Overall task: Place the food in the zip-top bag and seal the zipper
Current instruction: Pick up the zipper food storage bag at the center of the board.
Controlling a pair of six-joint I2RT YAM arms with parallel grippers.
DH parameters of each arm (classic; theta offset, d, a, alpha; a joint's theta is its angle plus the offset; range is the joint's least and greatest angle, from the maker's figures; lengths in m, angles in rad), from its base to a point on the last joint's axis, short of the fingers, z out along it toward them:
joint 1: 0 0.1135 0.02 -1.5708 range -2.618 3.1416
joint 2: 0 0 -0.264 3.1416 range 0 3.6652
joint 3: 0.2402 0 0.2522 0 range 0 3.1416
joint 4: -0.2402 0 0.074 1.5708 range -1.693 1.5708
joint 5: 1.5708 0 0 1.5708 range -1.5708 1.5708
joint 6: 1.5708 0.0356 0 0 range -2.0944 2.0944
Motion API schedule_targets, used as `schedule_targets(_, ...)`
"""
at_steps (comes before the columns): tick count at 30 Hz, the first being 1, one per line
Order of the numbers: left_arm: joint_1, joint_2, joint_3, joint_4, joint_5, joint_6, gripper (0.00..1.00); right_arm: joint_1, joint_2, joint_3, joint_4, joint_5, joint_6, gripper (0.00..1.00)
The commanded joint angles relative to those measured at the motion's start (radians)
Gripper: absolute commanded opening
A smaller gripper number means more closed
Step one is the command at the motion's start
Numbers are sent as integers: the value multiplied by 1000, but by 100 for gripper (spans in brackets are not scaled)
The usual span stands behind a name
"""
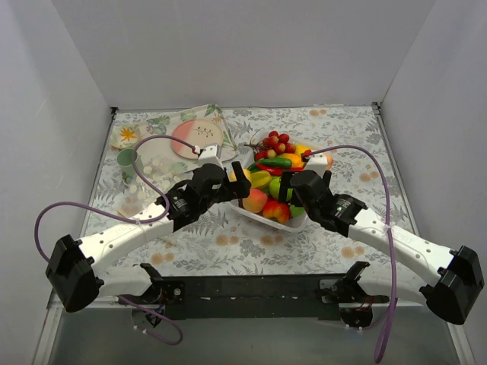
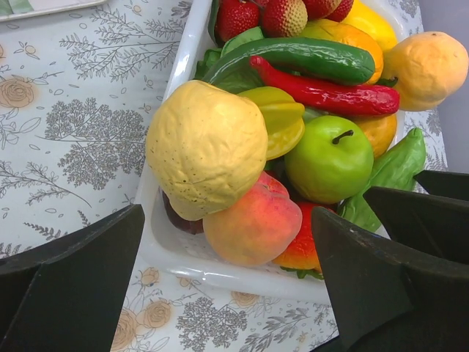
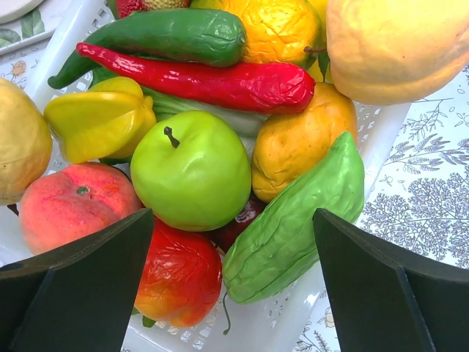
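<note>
The food is piled in a white tray (image 1: 302,222) at the table's middle. The left wrist view shows a lumpy yellow fruit (image 2: 205,147), a peach (image 2: 253,224), a green apple (image 2: 328,158) and a red chili (image 2: 330,95). The right wrist view shows the apple (image 3: 192,169), a green gourd (image 3: 300,213) and a red fruit (image 3: 179,275). My left gripper (image 1: 242,181) (image 2: 227,293) is open just above the tray's near-left rim (image 2: 220,275). My right gripper (image 1: 287,186) (image 3: 231,286) is open above the gourd and red fruit. The dotted zip-top bag (image 1: 148,176) lies flat at the left; its zipper cannot be made out.
A round pink-and-white plate (image 1: 196,137) lies at the back left and a green cup (image 1: 127,161) stands by the bag. The flowered tablecloth (image 1: 228,243) is enclosed by grey walls. The two arms converge on the tray, close to each other.
</note>
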Motion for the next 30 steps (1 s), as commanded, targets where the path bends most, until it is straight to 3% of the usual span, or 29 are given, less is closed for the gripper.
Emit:
schedule_targets(1, 2, -37, 56, -39, -25, -11, 98, 5, -26, 5, -6, -18, -33, 98)
schedule_targets(11, 3, -86, 47, -92, -97, -56, 98, 6, -78, -2, 23, -47, -112, 98)
schedule_targets(21, 65, -88, 44, -319, -196, -316, 98, 5, -26, 69, 80, -187, -237, 94)
schedule_targets(27, 155, -152, -33, -408, -223, -392, 98, 12, 22, 120, 86, -268, -266, 92)
schedule_targets(30, 272, -143, -94, -420, -203, -401, 96, 27, 42, 144, 88, -297, -275, 90)
